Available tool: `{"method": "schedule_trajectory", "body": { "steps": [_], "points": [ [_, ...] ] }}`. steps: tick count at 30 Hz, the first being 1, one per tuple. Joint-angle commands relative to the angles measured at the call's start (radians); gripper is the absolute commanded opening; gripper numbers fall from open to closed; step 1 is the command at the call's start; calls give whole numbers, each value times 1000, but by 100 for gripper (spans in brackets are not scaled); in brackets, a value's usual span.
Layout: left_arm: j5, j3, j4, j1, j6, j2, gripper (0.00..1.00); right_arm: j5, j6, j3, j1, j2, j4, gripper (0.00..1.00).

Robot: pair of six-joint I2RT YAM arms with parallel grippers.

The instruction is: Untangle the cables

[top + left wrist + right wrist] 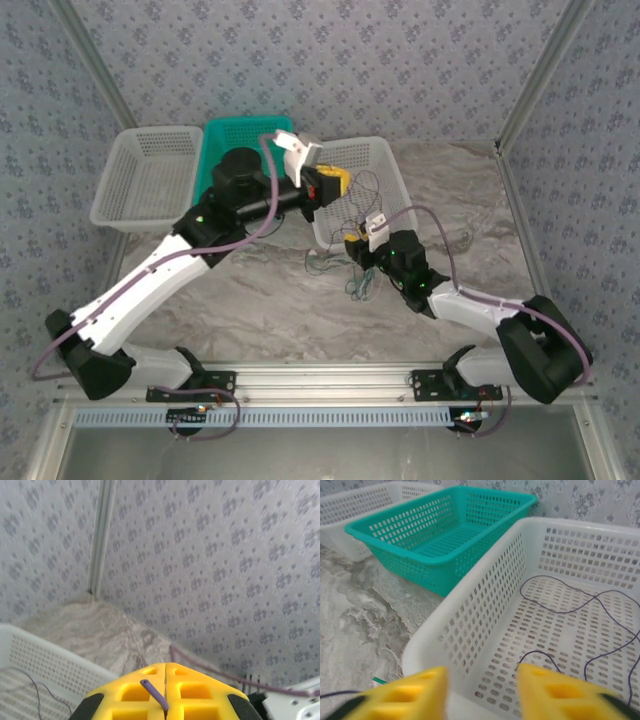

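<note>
My left gripper [165,672] clamps a limp, hair-light purple cable [152,691]. My right gripper [481,685], spread wide by the white basket [470,605], should pinch a slack loop.

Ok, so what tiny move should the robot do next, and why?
Probably the left claw should pull gently up and away. It is shut on a purple wire, and dark wires lie looped in the white basket. The right claw hangs open at the basket's rim, holding nothing.
</note>
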Motion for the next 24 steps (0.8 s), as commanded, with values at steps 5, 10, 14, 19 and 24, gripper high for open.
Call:
{"method": "schedule_trajectory", "body": {
  "steps": [5,10,14,19,24],
  "points": [
    [-255,206,-168,7,146,-80,0,71,122,-123,30,-46,19,24],
    [-389,321,-260,85,184,-77,0,183,187,-202,54,-134,-108,27],
    [-395,378,-304,214,175,-80,0,303,274,-245,52,-204,-208,29],
    [-408,405,-359,344,164,-94,0,431,437,-289,48,-275,-377,30],
    [-377,308,-325,406,87,-142,0,440,468,-297,45,-339,-446,43]
  ]
}}
